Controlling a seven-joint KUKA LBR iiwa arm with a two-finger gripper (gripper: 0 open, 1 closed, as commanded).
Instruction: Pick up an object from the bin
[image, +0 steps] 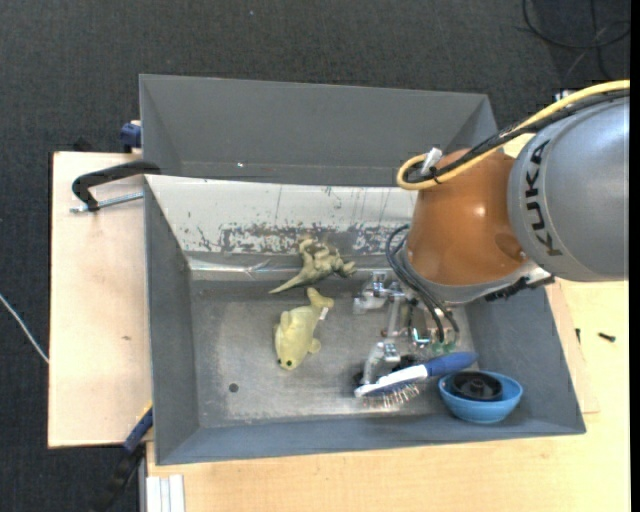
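My gripper (382, 322) hangs low over the right half of the bin floor, open, with bare floor between its two metal fingertips (375, 291). The lower fingertip stands right by the bristle end of a blue-handled white brush (408, 378), which lies along the front of the bin. A yellow fish toy (297, 338) lies to the left of the gripper, apart from it. A pale yellow dinosaur figure (320, 262) lies at the back wall, up and left of the upper fingertip.
A blue round cap (481, 394) sits in the front right corner, touching the brush handle. The arm's orange cover hides the right back part of the bin. The far left of the floor is bare grey metal.
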